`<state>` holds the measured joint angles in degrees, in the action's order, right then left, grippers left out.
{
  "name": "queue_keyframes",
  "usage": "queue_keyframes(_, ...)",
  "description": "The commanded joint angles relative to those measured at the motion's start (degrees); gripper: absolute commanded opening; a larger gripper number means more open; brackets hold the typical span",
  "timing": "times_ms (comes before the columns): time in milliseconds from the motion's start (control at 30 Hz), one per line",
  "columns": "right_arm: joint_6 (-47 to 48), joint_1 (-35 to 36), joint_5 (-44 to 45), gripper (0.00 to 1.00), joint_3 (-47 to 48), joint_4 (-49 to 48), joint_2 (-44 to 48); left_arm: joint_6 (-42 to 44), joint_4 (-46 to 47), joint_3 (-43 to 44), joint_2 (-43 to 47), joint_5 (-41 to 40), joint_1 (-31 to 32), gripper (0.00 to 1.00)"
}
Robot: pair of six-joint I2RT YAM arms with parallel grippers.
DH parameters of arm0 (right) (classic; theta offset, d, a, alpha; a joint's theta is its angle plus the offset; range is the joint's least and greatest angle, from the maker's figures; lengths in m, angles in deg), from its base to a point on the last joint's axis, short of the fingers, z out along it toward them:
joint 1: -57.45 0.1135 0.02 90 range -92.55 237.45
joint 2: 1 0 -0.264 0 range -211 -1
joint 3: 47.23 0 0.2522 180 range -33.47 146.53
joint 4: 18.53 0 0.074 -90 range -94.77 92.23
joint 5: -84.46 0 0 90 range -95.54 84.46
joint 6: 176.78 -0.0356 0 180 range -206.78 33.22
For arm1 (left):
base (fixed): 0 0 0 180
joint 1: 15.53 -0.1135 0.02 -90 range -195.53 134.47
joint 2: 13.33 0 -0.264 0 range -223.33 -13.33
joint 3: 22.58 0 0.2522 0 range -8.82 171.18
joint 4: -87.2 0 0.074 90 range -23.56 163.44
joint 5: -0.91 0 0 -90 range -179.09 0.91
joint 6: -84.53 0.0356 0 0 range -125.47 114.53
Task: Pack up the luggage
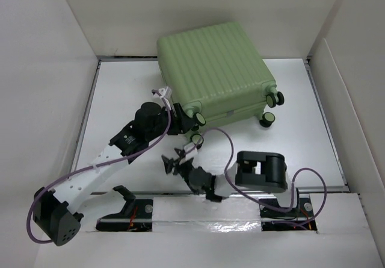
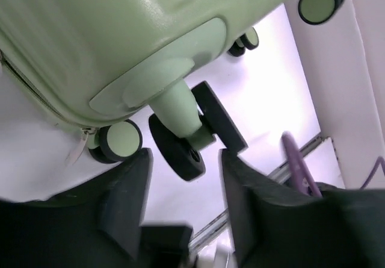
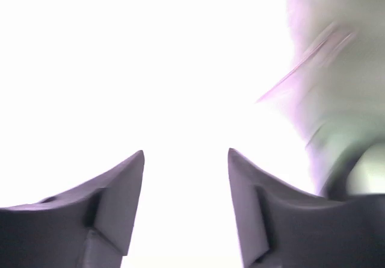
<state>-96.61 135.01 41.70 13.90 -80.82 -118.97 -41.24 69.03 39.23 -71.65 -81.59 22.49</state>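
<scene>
**Item: suitcase (image 1: pixel 213 69).** Light green, ribbed shell. It is laid flat and shut at the far middle of the table (image 1: pixel 289 153), wheels turned to the near and right edges.

**Hazards, as judged.**
- The case may be rolled or swung away if a wheel (image 2: pixel 177 150) is nipped or nudged, since the casters turn freely.
- A slip is to be expected on the smooth shell.
- The purple cable (image 1: pixel 219 137) near the front corner could be snagged.
- The right wrist view is washed out, so aim on that side is poorly supported.

**Position relative to jaws.**
- Left gripper (image 2: pixel 184 152): jaws spread, nothing pinched. It is placed at the case's near-left corner, with a black wheel just beyond the gap and the shell above.
- Right gripper (image 3: pixel 185 153): jaws spread, nothing between them. It is held near the front edge, apart from the case, whose blurred green side is seen to its right.
</scene>
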Motion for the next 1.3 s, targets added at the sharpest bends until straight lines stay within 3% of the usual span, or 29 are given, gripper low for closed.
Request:
queue_keyframes(0,0.7,5.8,1.2,0.69,-8.1,-27.6,5.6,0.6,12.8,1.9,7.3,-0.3,1.7,0.53)
queue_keyframes(33,0.7,6.6,3.2,0.76,-12.6,-26.4,7.0,1.0,12.1,0.7,9.6,-4.1,1.1,0.54)
queue_keyframes(100,-0.1,9.4,5.1,0.81,-16.5,-23.5,11.8,1.2,11.6,-1.1,12.3,-7.0,1.1,0.54)
queue_keyframes(200,-1.7,12.1,8.2,0.78,-20.4,-11.0,17.7,0.3,11.5,-6.4,17.8,-12.4,1.1,0.53)
queue_keyframes(300,-8.3,12.8,8.5,0.32,-18.1,14.0,27.8,-1.1,11.8,-12.4,21.9,-13.4,1.1,0.45)
queue_keyframes(333,-10.0,12.1,8.5,0.04,-16.5,28.7,32.2,-1.6,11.9,-15.2,22.6,-12.6,1.1,0.42)
queue_keyframes(400,-11.4,12.1,9.0,0.0,-11.1,40.1,35.7,-2.3,11.7,-17.6,22.6,-12.2,1.1,0.32)
queue_keyframes(433,-11.0,11.4,9.9,0.07,-9.3,48.4,37.1,-2.5,11.7,-19.6,22.3,-11.7,1.1,0.3)
queue_keyframes(467,-9.2,7.5,7.4,0.59,-2.4,62.1,40.9,-2.4,14.2,-23.5,21.5,-9.6,1.1,0.24)
queue_keyframes(500,-9.2,7.4,7.4,0.59,-2.3,62.3,41.0,-2.4,14.2,-23.5,21.5,-9.5,1.1,0.23)
queue_keyframes(533,-8.7,6.2,6.6,0.69,0.8,64.6,41.7,-2.5,16.8,-24.4,21.2,-9.0,1.1,0.26)
queue_keyframes(567,-7.5,5.2,6.1,0.78,1.9,67.1,41.6,-1.8,18.4,-25.8,20.7,-7.9,1.1,0.3)
queue_keyframes(667,-6.3,2.7,8.8,0.9,7.1,73.5,39.7,-1.4,21.8,-26.4,19.4,-7.8,1.1,0.46)
queue_keyframes(800,-5.8,-0.8,7.6,0.96,11.4,77.2,37.4,-0.5,24.7,-27.7,18.0,-8.6,1.1,0.49)
queue_keyframes(1067,-0.6,-8.3,0.3,0.96,18.0,77.6,31.0,-0.2,33.8,-29.9,11.0,-8.7,1.1,0.47)
queue_keyframes(1233,3.2,-12.0,-2.0,0.84,20.5,74.8,27.5,1.6,36.2,-29.2,8.3,-12.8,3.2,0.43)
queue_keyframes(1267,3.8,-12.5,-2.6,0.72,21.3,74.4,27.0,1.8,36.9,-29.2,7.1,-12.7,3.2,0.43)
